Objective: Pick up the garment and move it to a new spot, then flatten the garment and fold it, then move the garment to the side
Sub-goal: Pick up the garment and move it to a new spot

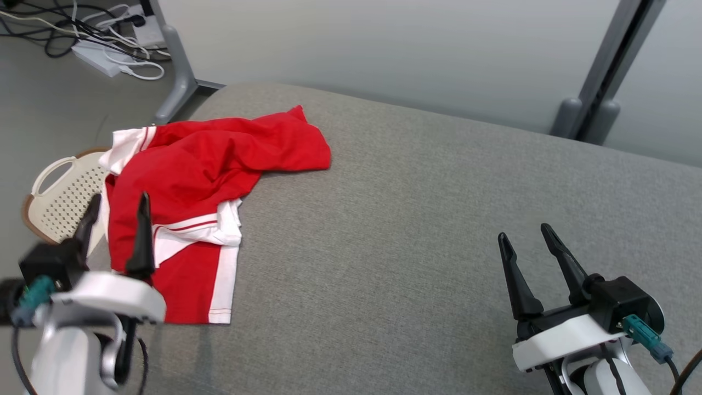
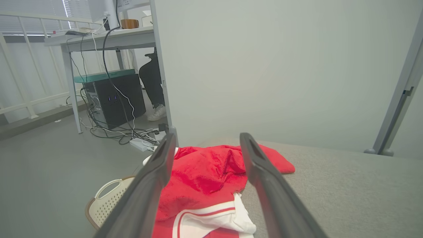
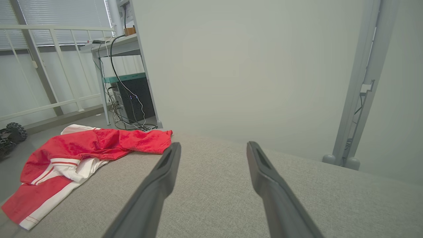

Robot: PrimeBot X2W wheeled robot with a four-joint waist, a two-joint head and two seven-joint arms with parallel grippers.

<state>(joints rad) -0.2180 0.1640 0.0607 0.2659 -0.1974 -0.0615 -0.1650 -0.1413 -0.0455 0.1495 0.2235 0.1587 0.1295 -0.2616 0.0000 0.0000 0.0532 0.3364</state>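
Note:
A crumpled red garment (image 1: 203, 181) with white trim lies at the left end of the grey padded surface (image 1: 411, 230), partly draped over its left edge. My left gripper (image 1: 119, 200) hovers open over the garment's near left part; in the left wrist view the red garment (image 2: 205, 175) fills the gap between the two fingers (image 2: 155, 172), which hold nothing. My right gripper (image 1: 525, 231) stands open over bare grey fabric at the lower right, far from the garment. From the right wrist view the garment (image 3: 76, 148) lies off to the left.
A cream perforated basket (image 1: 60, 197) sits on the floor beside the surface's left edge, partly under the garment. Cables and a power strip (image 1: 104, 55) lie on the floor at the back left. Grey partition posts (image 1: 603, 71) stand behind. A desk with a computer tower (image 2: 112, 99) is further back.

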